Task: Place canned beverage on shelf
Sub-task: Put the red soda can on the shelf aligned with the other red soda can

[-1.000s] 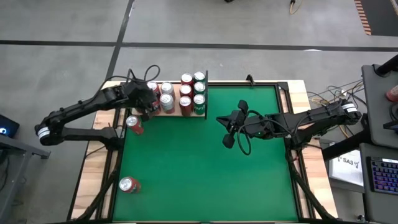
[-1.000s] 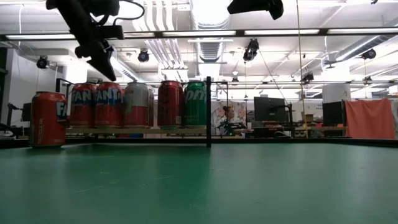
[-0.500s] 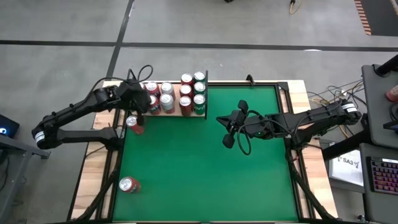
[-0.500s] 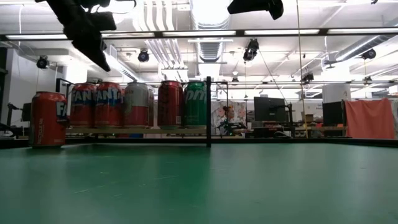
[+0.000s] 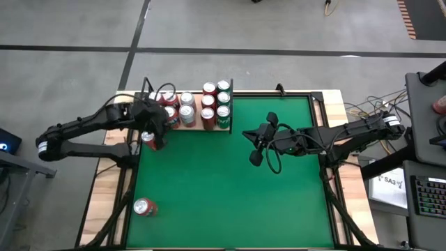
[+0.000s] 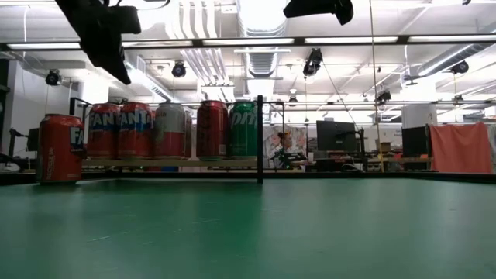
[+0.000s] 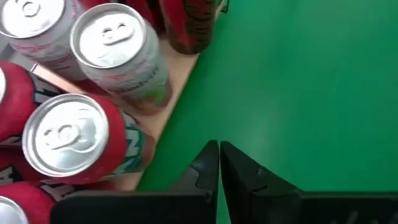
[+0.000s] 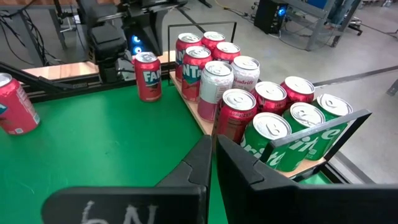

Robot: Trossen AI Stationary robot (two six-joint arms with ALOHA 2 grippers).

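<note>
L end effector (image 5: 157,120), tips together, empty, hovers by shelf (image 5: 196,127) (cans packed): descending onto Fanta can (image 5: 150,139) closed risks toppling it

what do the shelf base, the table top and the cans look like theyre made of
The shelf base looks like pale unfinished wood, judging by its light matte edge; its thin upright rods look like black metal. The table top seems to be a smooth, hard green sheet or mat: flat, soft sheen, light scratches. The cans appear to be aluminium, with shiny silver lids, pull tabs and glossy printed sides.
</note>
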